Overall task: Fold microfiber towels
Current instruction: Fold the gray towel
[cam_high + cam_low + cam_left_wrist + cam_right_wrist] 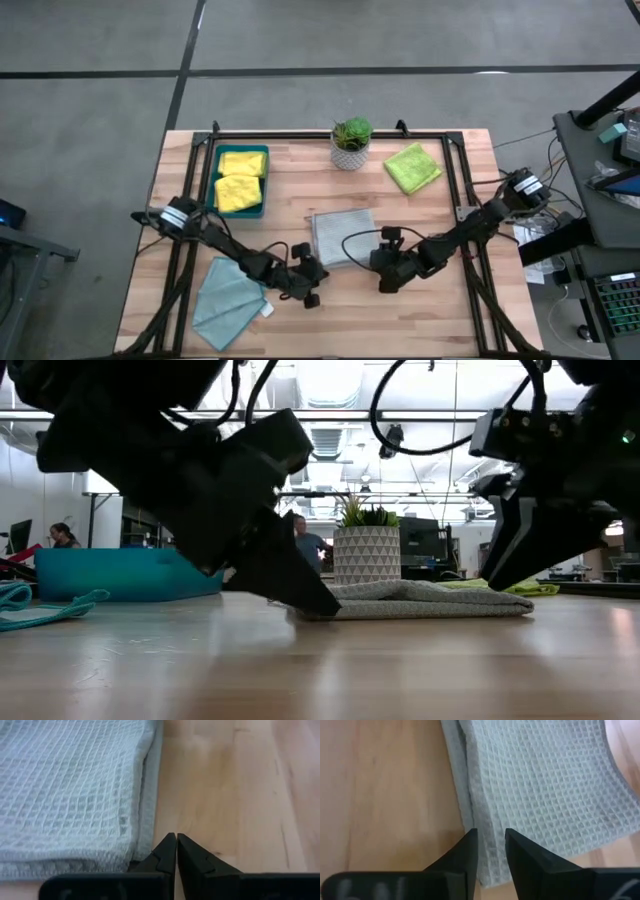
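- Bench (430, 300): bare wood lies open along its 6 o'clock edge, below the arms.
- Teal towel (228, 302), white tag (267, 310) with no readable writing, sits at 7 o'clock by the bench edge.
- Folded grey towel (342, 236) lies at centre.
- Left gripper (176, 851): jaws closed, empty, at the towel's 8 o'clock corner.
- Right gripper (491, 851): jaws narrowly parted, straddling the towel's 4 o'clock edge.

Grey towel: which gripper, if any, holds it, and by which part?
Left gripper is shut beside the grey towel, holding nothing. Right gripper straddles its edge; a hold cannot be told.
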